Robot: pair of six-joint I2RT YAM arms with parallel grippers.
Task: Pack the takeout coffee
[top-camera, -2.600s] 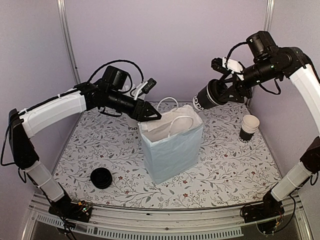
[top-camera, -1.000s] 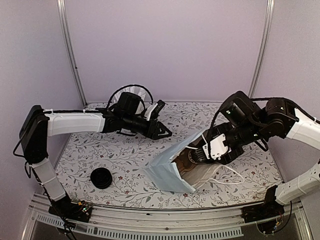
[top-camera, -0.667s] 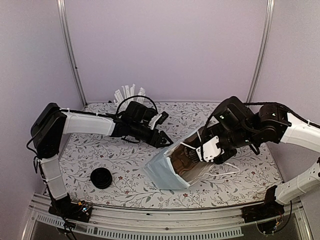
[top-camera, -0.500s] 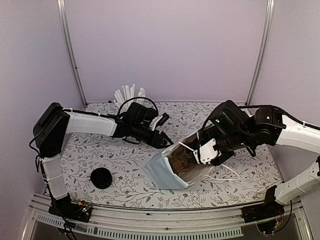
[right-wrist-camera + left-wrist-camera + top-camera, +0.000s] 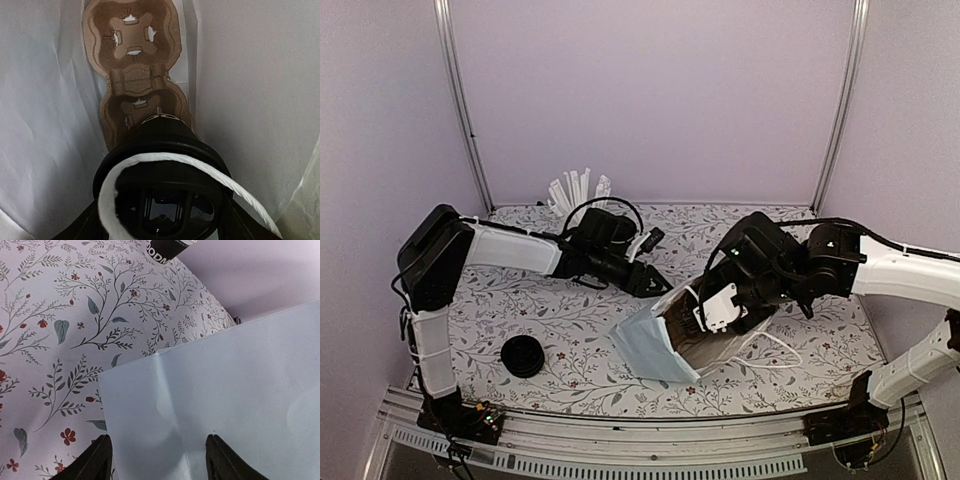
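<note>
Right jaws pinch the lidded coffee cup inside the tipped bag, its long axis aimed base-first at the cardboard tray just ahead; left jaws spread beside the bag.

Pretty bright & even in the top view w/ soft light from overhead, only faint shadows on the table, slight bending at the frame edges, way dimmer inside the bag on the right wrist cam, takeout coffee up close v. dark & soft.
</note>
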